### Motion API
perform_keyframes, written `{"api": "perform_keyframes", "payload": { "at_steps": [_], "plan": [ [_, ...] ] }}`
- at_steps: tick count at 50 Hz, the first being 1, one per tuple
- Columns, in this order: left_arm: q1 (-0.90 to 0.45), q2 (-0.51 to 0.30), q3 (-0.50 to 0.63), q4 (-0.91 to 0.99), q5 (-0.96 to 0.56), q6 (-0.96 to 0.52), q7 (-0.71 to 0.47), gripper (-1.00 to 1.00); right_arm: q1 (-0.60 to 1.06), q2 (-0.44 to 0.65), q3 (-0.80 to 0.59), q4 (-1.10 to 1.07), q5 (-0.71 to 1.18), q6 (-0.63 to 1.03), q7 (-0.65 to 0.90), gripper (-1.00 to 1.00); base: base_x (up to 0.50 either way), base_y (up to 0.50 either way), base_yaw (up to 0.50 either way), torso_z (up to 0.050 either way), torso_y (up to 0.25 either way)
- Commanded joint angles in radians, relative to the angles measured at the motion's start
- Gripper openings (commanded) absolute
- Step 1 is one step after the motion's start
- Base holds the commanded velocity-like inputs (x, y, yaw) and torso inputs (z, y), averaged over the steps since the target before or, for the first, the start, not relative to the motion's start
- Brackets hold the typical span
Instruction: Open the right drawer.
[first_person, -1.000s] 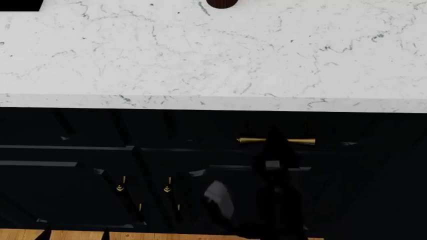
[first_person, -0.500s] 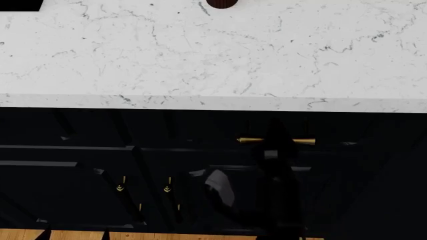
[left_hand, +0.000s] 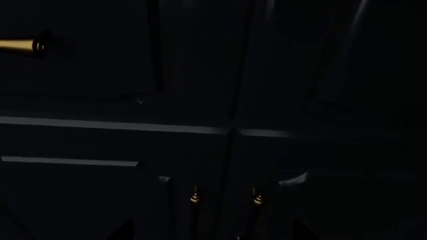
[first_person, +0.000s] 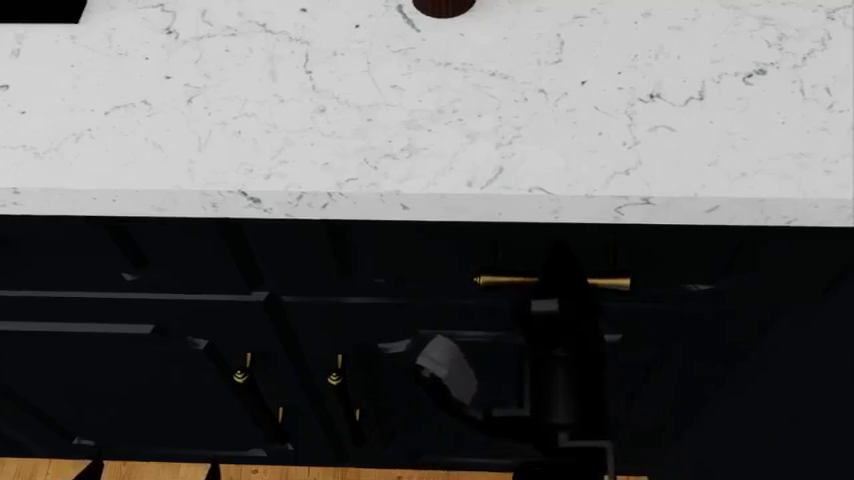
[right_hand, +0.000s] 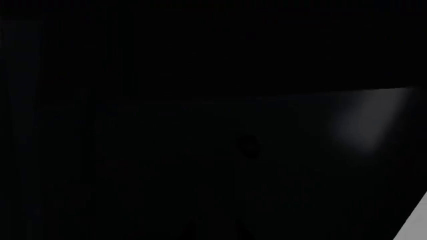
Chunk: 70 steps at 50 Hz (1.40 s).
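Marble-patterned white desk (first_person: 427, 110) across the upper head view, with a black cabinet face below it in deep shadow. Right drawer (first_person: 667, 262), wide, shallow and black with a flat front, just under the desk edge at centre-right, shut flush with the neighbouring fronts as far as the gloom allows. Slim horizontal brass bar handle (first_person: 501, 281) on that front, crossed at its middle by a dark arm reaching up from below. Right gripper (first_person: 554, 285) at the bar itself, black against black; fingers not distinguishable, so cannot tell whether wide, narrow or closed round the bar. Right wrist view almost wholly dark, with only a pale grey sheen at one side. Left gripper not identifiable in any view; left wrist view on the dark cabinet face, with one brass bar end (left_hand: 23, 46) at the frame edge and two small brass knobs (left_hand: 194, 198) close together on taller panelled doors. Same two knobs (first_person: 240, 376) low and left in the head view. Strip of light wooden floor (first_person: 334, 470) along the bottom edge.
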Motion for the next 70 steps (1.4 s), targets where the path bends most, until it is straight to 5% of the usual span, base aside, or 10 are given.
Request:
{"api": "perform_keyframes", "payload": {
  "at_steps": [1, 24, 70],
  "plan": [
    [-0.001, -0.004, 0.004, 0.006, -0.005, -0.003, -0.004, 1.00, 0.033, -0.013, -0.030, 0.065, 0.070, -0.051, -0.040, -1.00, 0.00, 0.00, 0.00, 0.000, 0.000],
    [-0.010, -0.008, 0.016, -0.006, -0.004, 0.002, -0.007, 1.00, -0.172, 0.156, -0.087, -0.445, -0.055, 0.134, -0.204, -1.00, 0.00, 0.00, 0.00, -0.001, -0.001],
    [-0.014, -0.019, 0.032, -0.009, -0.010, 0.008, -0.018, 1.00, -0.384, 0.292, -0.099, -0.804, -0.152, 0.292, -0.281, -1.00, 0.00, 0.00, 0.00, 0.000, 0.000]
  ]
}}
